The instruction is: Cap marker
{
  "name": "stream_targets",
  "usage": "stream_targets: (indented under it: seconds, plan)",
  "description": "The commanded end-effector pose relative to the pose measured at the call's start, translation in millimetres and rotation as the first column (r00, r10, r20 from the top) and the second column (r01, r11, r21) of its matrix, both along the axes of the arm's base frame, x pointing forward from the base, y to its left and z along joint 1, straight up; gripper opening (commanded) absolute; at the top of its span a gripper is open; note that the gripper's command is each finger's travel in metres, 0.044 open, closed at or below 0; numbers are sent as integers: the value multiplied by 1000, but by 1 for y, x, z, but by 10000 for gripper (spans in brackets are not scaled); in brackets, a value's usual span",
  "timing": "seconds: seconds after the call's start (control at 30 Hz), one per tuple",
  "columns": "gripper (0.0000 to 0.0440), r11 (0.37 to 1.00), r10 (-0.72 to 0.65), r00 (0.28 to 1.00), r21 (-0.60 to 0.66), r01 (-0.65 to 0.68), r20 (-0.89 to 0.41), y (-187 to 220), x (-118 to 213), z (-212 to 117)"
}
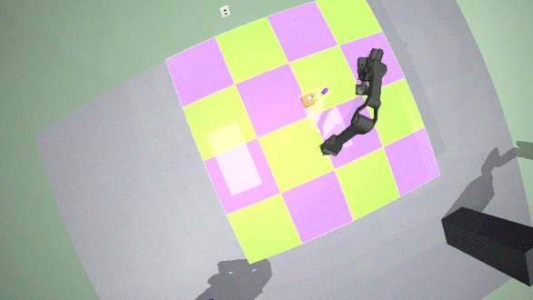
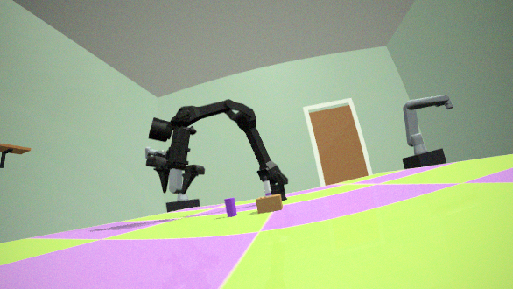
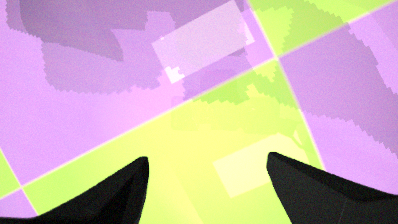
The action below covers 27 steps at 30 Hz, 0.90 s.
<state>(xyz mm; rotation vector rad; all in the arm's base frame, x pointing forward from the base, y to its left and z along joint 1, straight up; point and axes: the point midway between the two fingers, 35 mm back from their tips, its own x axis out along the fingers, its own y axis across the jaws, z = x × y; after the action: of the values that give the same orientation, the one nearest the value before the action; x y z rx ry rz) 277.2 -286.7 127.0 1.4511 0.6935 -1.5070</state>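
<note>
The orange-tan holder block (image 1: 307, 104) (image 2: 270, 204) sits on the checkered table. The marker (image 1: 310, 97) (image 2: 267, 187) stands upright in it, pale with a bit of purple low down, and has no cap on it. The purple cap (image 1: 324, 91) (image 2: 230, 207) stands loose on the table a short way from the block. My gripper (image 2: 174, 192) (image 3: 209, 162) is open and empty, pointing down, raised above the table and off to the cap's side, away from the block. Neither cap, marker nor block shows in the wrist view.
The arm's base (image 1: 331, 148) stands near the block and cap. In the exterior view a grey arm (image 2: 411, 123) stands on a dark box in the background, with a brown door (image 2: 339, 144) beside it. A large black box (image 1: 488, 241) is at the lower right of the top view.
</note>
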Motion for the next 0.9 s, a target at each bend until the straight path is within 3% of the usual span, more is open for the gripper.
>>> stream_targets:
  seconds: [0.0, 0.87]
  plan:
    - [313, 1000, 2, 1000, 18, -2, 6, 9, 8, 0]
    - [310, 987, 48, 998, 154, -43, -27, 79, 36, -5]
